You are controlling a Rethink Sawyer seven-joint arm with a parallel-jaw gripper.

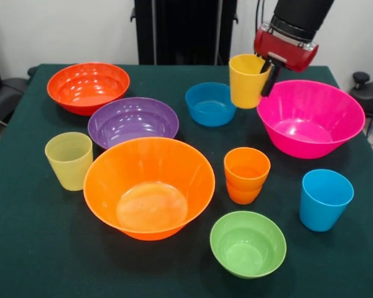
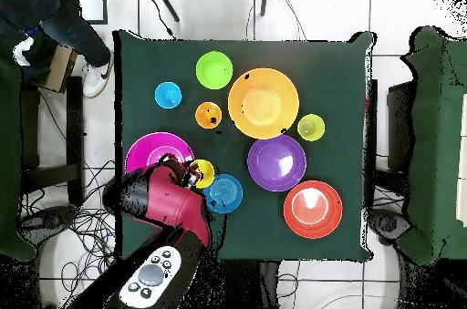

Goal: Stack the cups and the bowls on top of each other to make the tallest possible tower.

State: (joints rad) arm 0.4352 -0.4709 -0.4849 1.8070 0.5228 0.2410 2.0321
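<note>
From the front, the end effector [image 1: 267, 69] was clamped on the yellow cup's [image 1: 246, 80] rim, holding it above the tabletop [image 1: 43, 248] between the blue bowl [image 1: 210, 103] and pink bowl [image 1: 309, 117]. Overhead, the yellow cup [image 2: 204, 173] was held beside the pink bowl [image 2: 146, 150], nothing stacked.

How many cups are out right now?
4: yellow cup held by the gripper beside the pink bowl; ribbed yellow-green cup, orange cup and blue cup standing on the table.
</note>
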